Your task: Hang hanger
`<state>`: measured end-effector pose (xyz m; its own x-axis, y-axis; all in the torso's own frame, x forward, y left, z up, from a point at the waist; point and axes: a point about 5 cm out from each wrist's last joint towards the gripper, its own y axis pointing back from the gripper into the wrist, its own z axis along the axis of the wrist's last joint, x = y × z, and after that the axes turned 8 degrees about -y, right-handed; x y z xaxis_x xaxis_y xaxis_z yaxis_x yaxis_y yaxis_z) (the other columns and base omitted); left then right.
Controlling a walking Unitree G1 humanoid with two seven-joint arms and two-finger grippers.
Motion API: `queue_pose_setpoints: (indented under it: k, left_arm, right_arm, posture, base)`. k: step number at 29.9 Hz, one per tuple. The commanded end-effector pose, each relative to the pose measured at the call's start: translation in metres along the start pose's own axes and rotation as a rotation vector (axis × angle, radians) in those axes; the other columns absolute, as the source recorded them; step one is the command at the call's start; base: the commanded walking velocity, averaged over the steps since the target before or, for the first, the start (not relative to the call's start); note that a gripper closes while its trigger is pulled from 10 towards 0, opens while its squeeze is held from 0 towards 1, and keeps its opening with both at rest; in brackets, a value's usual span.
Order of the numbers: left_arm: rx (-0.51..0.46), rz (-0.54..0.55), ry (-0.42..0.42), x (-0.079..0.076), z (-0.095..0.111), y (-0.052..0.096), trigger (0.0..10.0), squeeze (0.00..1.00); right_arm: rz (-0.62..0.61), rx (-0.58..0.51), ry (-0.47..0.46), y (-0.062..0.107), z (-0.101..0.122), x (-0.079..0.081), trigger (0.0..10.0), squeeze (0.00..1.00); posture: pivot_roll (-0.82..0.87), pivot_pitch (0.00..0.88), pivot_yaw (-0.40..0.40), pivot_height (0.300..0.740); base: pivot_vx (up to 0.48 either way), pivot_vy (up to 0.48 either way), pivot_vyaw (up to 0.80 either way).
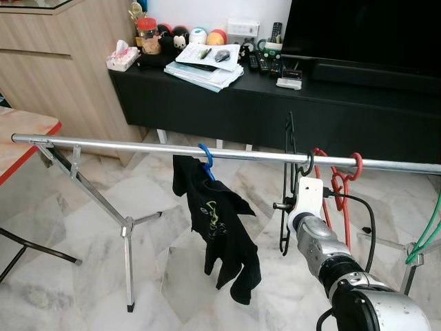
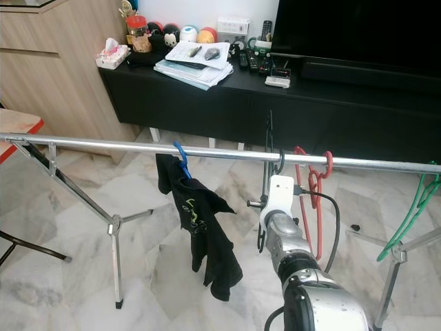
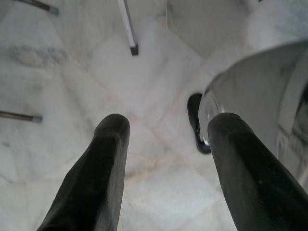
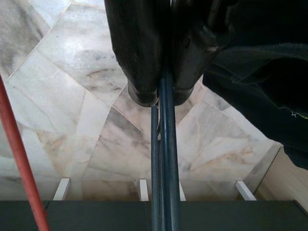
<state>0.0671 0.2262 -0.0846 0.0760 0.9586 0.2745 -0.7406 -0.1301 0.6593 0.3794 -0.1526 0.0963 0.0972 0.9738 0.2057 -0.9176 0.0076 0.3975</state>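
The right gripper [image 4: 158, 94] has its two black fingers [image 4: 137, 53] pressed together on the thin bar of the black hanger [image 4: 163, 163], which runs straight out between the fingertips. From the head views, the right arm reaches forward and up to this black hanger [image 1: 287, 193], whose hook sits over the metal rail [image 1: 138, 146] of the drying rack. Just beside it on the rail hangs a red hanger [image 1: 339, 189], and farther to the right a green hanger [image 1: 428, 231]. To the left on the same rail, a blue hanger [image 1: 205, 160] carries a black shirt [image 1: 219, 227].

The left gripper [image 3: 163, 159] hangs low over the marble floor [image 3: 72, 72], fingers held apart, nothing between them. A dark rounded shape near one finger is perhaps the robot's foot; I cannot tell.
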Motion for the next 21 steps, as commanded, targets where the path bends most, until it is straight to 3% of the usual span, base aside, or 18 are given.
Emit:
queue_pose_setpoints:
  k: [1, 13, 14, 15, 16, 21]
  left_arm:
    - [0.023, -0.014, -0.011, -0.0012, -0.0095, 0.0084, 10.0, 0.0]
    - [0.022, -0.024, -0.013, -0.0034, -0.0098, 0.0098, 10.0, 0.0]
    - [0.02, -0.024, -0.014, -0.0036, -0.0095, 0.0096, 10.0, 0.0]
    - [0.019, -0.025, -0.014, -0.0038, -0.0093, 0.0095, 10.0, 0.0]
    - [0.017, -0.028, -0.014, -0.0044, -0.0084, 0.009, 10.0, 0.0]
    - [0.014, -0.031, -0.016, -0.005, -0.0065, 0.0071, 10.0, 0.0]
  right_arm:
    - [-0.001, 0.029, -0.001, 0.0, -0.0031, 0.0004, 10.0, 0.0]
    - [0.021, 0.032, -0.004, -0.0004, -0.0007, 0.0043, 10.0, 0.0]
    - [0.019, 0.031, -0.002, -0.0004, -0.0006, 0.004, 10.0, 0.59]
    - [0.016, 0.031, 0.0, -0.0004, -0.0005, 0.0038, 10.0, 0.59]
    - [0.017, 0.03, -0.006, -0.0003, -0.0012, 0.0032, 10.0, 1.0]
    - [0.018, 0.006, -0.013, -0.0001, -0.0004, 0.0019, 10.0, 1.0]
  posture:
    - [0.27, 0.235, 0.013, 0.74]
    - [0.27, 0.24, 0.013, 0.74]
    - [0.27, 0.24, 0.013, 0.74]
    - [0.27, 0.24, 0.013, 0.74]
    - [0.27, 0.238, 0.014, 0.74]
    - [0.27, 0.234, 0.014, 0.74]
  base:
    - [0.0, 0.0, 0.0]
    - [0.0, 0.0, 0.0]
    - [0.0, 0.0, 0.0]
    - [0.0, 0.0, 0.0]
    - [0.0, 0.0, 0.0]
    - [0.0, 0.0, 0.0]
